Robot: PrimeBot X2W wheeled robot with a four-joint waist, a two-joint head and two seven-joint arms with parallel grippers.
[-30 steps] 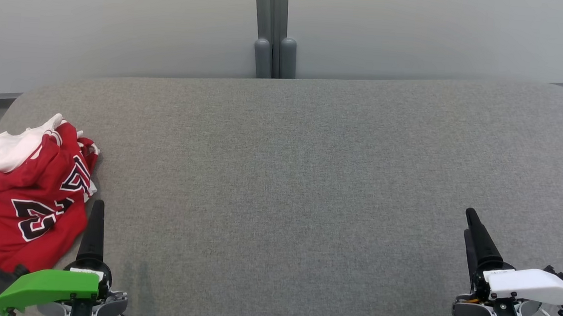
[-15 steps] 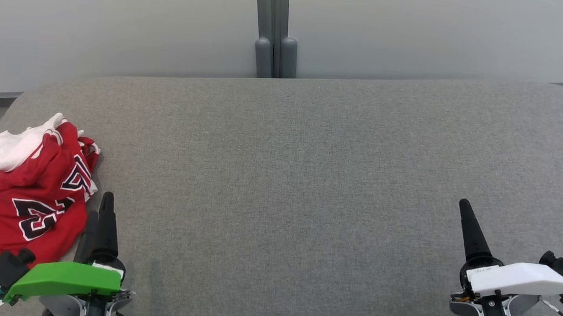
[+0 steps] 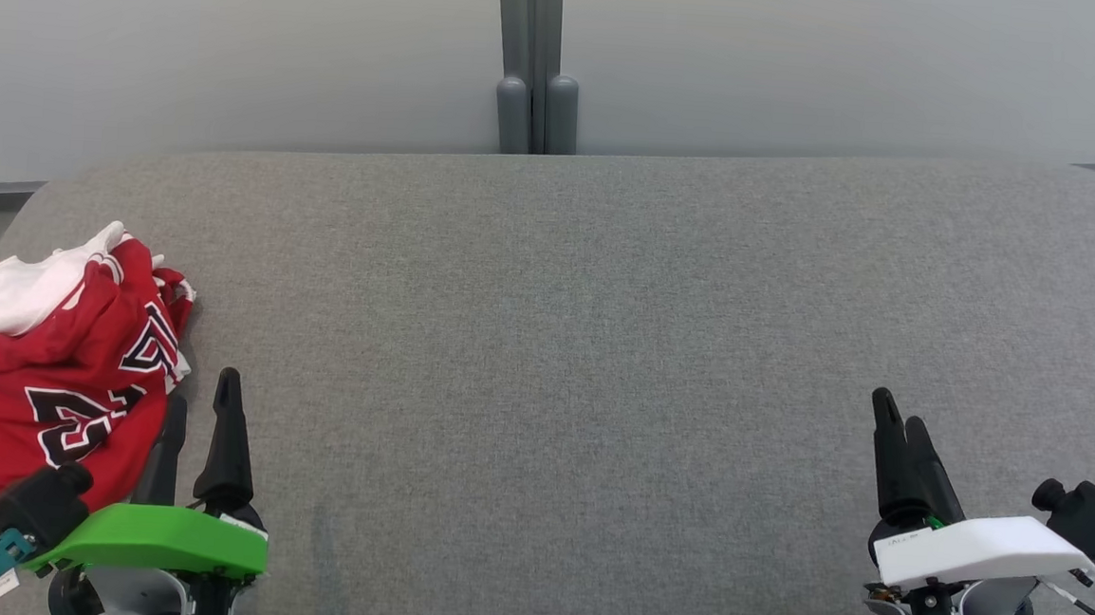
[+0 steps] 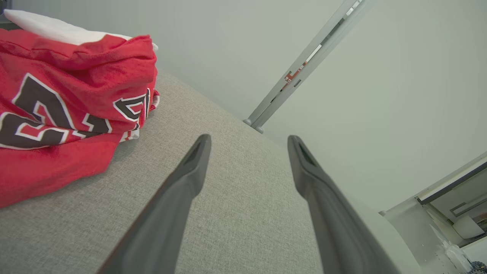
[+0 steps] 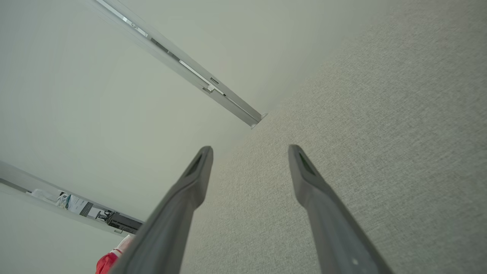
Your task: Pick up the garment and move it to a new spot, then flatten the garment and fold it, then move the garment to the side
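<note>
Left pincer (image 3: 203, 389) sits at 7 o'clock in the head view, under a green cover, its two dark fingers apart and pointing toward 12. Right pincer (image 3: 898, 410) sits at 5 o'clock under a white cover; its fingers nearly overlap from this angle, but they are spread and hold nothing. The garment (image 3: 39, 381) - a red jersey with black, white-edged numerals and a white patch at its far end - lies crumpled at 9 o'clock, on the near-left part of the grey fabric surface (image 3: 555, 346), running off the frame's left edge. Its hem is just beside the left pincer's outer finger; contact cannot be judged from here. A grey post (image 3: 536, 60) stands at 12 against the pale wall (image 3: 239, 60).

From the left wrist, the left pincer (image 4: 249, 137) has its fingers wide apart with nothing between them. The garment (image 4: 57, 114) is heaped at 10 o'clock, and a strip of the grey fabric surface (image 4: 236, 213) separates it from the nearer finger - close, yet not touching.

From the right wrist, the right pincer (image 5: 250, 148) is likewise spread and empty above the grey fabric surface (image 5: 380, 133). A small red scrap of the garment (image 5: 108, 262) peeks out at 7 o'clock, well apart from these fingertips.
</note>
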